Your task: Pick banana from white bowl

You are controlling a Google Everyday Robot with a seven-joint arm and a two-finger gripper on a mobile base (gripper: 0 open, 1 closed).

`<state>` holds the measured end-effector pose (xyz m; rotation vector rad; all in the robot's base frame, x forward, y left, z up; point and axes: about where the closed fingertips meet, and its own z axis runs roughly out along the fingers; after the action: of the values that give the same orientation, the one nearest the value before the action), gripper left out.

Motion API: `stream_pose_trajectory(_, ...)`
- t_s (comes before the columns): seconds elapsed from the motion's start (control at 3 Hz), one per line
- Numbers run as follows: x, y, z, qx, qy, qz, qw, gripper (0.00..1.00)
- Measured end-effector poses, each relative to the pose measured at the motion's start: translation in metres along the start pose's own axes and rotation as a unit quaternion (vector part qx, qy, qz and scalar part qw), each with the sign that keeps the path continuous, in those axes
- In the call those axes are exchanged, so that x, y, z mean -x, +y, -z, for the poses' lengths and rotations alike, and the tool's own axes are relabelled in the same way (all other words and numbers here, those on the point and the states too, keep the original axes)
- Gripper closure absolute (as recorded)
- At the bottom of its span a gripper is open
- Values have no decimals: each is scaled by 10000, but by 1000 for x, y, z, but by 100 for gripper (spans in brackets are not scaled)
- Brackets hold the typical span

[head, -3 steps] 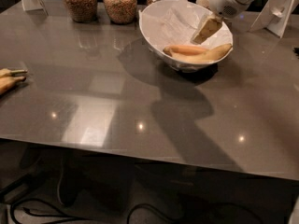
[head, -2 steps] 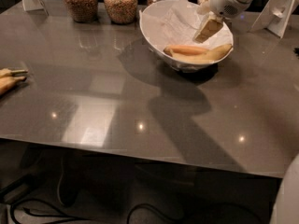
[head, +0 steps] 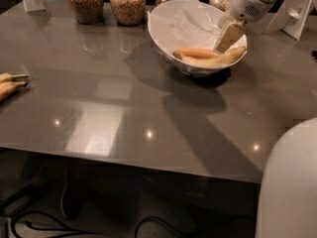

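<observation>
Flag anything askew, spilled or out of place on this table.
Nothing is spilled. The white bowl looks tipped, its near-right rim lower, with the banana resting against that side. Two loose bananas lie at the left edge of the table, far from the bowl. The gripper hangs over the bowl's right rim.

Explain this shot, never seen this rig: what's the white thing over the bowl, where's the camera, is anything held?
This is a robot's right arm. The white arm comes in from the top right and ends in a claw, which is down inside the white bowl, right at the bananas. There is only one camera. Where it is mounted is not on record, but it looks down across the grey table. In the paper-lined bowl lie the pale banana and a darker orange banana. Four grain jars stand behind, and more bananas lie at the left edge. Nothing is lifted: both bananas lie in the bowl.
</observation>
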<state>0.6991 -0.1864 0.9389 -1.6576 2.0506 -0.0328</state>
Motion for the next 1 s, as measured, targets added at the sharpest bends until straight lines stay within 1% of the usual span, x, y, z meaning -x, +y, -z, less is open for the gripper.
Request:
stream_pose_trajectory(0.33, -16, 8, -4, 291, 93, -359, 9989, 34)
stream_pose_trajectory(0.67, -28, 11, -10, 439, 48, -704, 9965, 35)
stream_pose_trajectory(1.0, -35, 10, -17, 492, -20, -953, 9942, 36)
